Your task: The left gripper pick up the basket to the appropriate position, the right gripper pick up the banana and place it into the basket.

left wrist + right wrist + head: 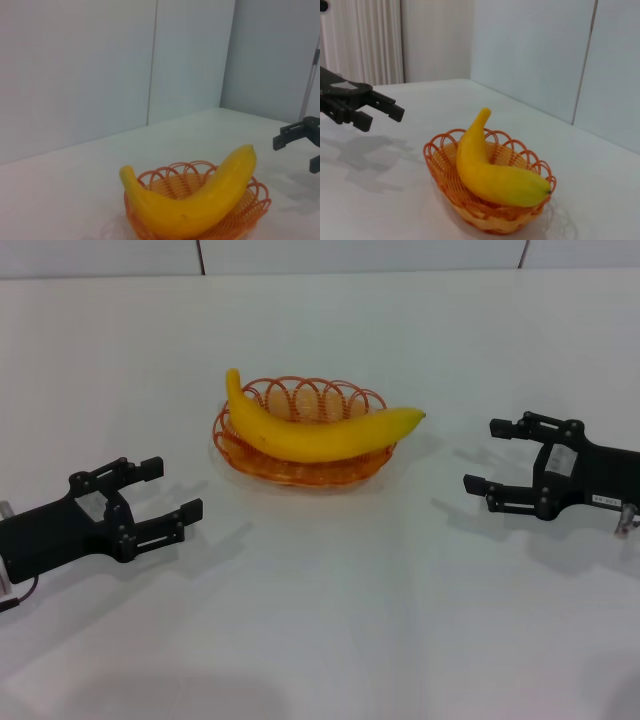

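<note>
- The banana (pixel 318 430) lay in the orange wire basket (pixel 300 468), its curved body resting across the scalloped rim with one pointed end sticking out past the rim on the robot's right.
- The basket sat on the white tabletop (pixel 330 620), between the two arms and somewhat farther from the robot than either.
- The left pincer (pixel 170 495) hovered low over the tabletop near the basket's left side, fingers apart and holding nothing (its shadow fell just beneath it).
- The right pincer (pixel 484 455) sat well apart from the banana's tip on the right, fingers likewise spread and empty.
- In the right wrist view, the banana (pixel 492 172) filled most of the basket (pixel 485 212), with the left pincer (pixel 380 116) beyond it.
</note>
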Controlling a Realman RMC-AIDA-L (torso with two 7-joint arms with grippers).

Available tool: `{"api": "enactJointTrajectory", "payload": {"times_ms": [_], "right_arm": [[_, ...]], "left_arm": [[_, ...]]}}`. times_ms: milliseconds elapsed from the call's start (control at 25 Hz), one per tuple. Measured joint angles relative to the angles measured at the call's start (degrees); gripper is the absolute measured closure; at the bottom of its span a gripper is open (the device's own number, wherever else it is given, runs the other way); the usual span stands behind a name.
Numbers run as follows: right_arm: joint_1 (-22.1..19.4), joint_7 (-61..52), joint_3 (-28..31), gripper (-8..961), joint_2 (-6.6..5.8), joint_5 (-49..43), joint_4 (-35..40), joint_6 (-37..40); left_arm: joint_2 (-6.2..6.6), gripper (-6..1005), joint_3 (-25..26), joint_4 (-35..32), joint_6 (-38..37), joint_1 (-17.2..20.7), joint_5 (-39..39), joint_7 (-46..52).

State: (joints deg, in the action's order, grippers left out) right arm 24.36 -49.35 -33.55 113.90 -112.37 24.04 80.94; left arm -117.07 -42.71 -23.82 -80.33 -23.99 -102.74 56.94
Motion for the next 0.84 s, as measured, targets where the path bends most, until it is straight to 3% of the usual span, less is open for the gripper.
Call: {"api": "enactJointTrajectory", "payload": {"times_ms": [840], "right_arm": [[0.3, -0.2, -0.2, 119, 0.23, 0.0, 0.0, 0.5]], "left_arm": [[0.0, 169, 0.0, 0.0, 0.0, 0.0, 0.0, 0.0]]}}
